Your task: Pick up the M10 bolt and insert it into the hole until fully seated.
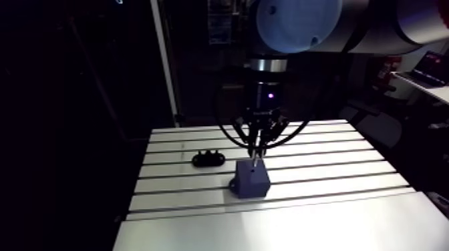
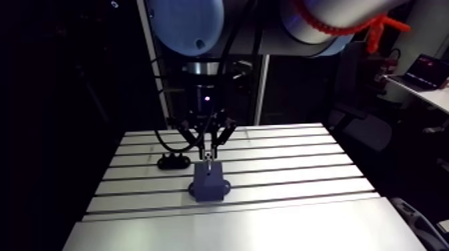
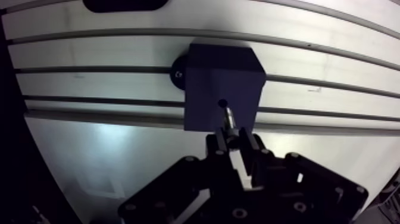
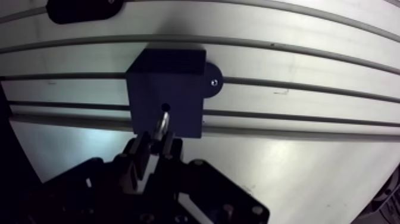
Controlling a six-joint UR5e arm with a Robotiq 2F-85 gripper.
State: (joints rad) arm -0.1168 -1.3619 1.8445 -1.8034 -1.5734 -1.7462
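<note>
A dark blue block with a small round hole in its top face stands on the slotted table. My gripper hangs right above the block, shut on the silver M10 bolt. The bolt's shank points down at the hole, its tip at the hole's rim. In the arm view the gripper sits just over the block, with the bolt showing as a pale speck.
A black holder lies on the table behind the block, to its left. A round foot with a screw sticks out from the block's side. Slots run across the table.
</note>
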